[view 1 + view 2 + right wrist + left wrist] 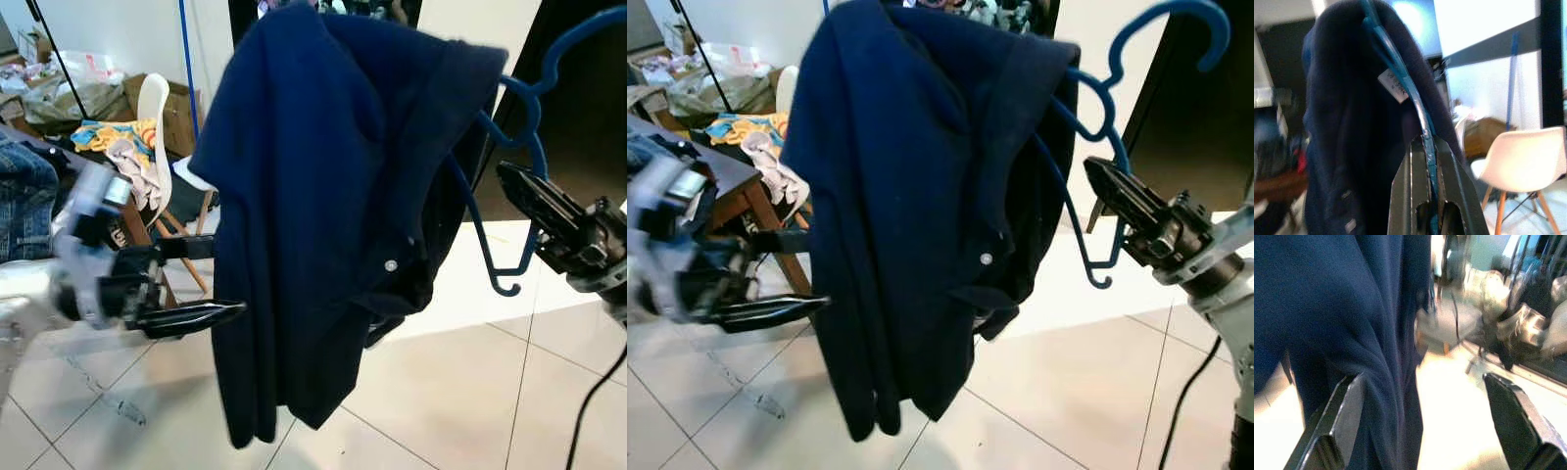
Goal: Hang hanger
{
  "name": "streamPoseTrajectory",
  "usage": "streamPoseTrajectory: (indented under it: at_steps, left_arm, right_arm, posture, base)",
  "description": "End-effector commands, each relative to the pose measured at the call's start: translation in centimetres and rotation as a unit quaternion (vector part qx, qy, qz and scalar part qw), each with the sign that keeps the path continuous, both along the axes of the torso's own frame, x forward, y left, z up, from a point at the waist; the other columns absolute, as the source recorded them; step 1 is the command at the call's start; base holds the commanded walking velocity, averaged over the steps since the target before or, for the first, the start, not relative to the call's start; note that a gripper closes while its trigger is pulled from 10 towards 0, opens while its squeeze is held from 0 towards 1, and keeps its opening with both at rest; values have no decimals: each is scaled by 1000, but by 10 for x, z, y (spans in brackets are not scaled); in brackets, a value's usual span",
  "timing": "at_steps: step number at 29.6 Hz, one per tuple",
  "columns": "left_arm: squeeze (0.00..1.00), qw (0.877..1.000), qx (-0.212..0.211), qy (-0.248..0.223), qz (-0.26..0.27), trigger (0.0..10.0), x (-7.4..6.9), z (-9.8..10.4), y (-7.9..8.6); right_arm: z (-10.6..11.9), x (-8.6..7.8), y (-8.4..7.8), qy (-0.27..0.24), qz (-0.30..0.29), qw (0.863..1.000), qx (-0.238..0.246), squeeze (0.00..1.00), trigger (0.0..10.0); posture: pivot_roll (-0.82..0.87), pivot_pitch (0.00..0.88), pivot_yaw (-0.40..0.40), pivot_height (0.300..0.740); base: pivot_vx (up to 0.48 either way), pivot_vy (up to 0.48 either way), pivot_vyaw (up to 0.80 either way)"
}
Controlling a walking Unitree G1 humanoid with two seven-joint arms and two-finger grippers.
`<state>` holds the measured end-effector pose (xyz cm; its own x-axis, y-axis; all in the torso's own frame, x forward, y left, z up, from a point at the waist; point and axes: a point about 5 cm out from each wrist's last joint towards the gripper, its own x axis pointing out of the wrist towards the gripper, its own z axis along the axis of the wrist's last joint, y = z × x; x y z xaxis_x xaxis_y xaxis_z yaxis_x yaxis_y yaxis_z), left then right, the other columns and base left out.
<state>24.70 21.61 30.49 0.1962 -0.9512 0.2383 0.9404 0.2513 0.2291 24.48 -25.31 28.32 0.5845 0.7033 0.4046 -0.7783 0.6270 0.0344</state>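
A blue plastic hanger carries a navy shirt draped over it, held high above the tiled floor. My right gripper is shut on the hanger's rod; the right wrist view shows the blue hanger pinched between the closed fingers, with the shirt's white label just above. The hook curls up at the top right. My left gripper is open at the shirt's lower left edge, blurred. In the left wrist view the navy shirt hangs against one finger.
A white chair and a wooden table piled with clothes stand at the left, with jeans at the far left. A dark doorway lies behind my right arm. A black cable trails at the lower right.
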Motion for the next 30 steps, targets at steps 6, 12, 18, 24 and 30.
streamPoseTrajectory:
  at_steps: [6, 12, 18, 24, 30]
  left_arm:
    - [1000, 980, -194, -40, 18, 10000, 4, 40, 21]
    - [1000, 962, -268, -9, 57, 10000, 16, 34, 36]
    - [0, 979, -184, 39, 82, 10000, 29, 6, 33]
    - [0, 987, -134, 71, 56, 10000, 28, -11, 27]
    - [0, 985, -142, 87, 39, 10000, 24, -20, 27]
  right_arm:
    - [1, -10, 3, -13, 37, 999, -31, 0, 10000]
    - [6, -19, 3, -23, 63, 997, -34, 0, 10000]
    - [12, -28, 6, -36, 95, 994, -50, 0, 10000]
    - [16, -29, 7, -42, 98, 993, -49, 0, 10000]
    - [18, -29, 7, -44, 95, 993, -48, 0, 10000]
  posture:
    - [18, 88, 8, 740]
    - [12, 92, 10, 740]
    - [10, 95, 14, 740]
    - [9, 98, 17, 740]
    - [10, 100, 15, 740]
  base:
    - [0, 0, 0]
    - [0, 0, 0]
    - [0, 0, 0]
    - [0, 0, 0]
    - [0, 0, 0]
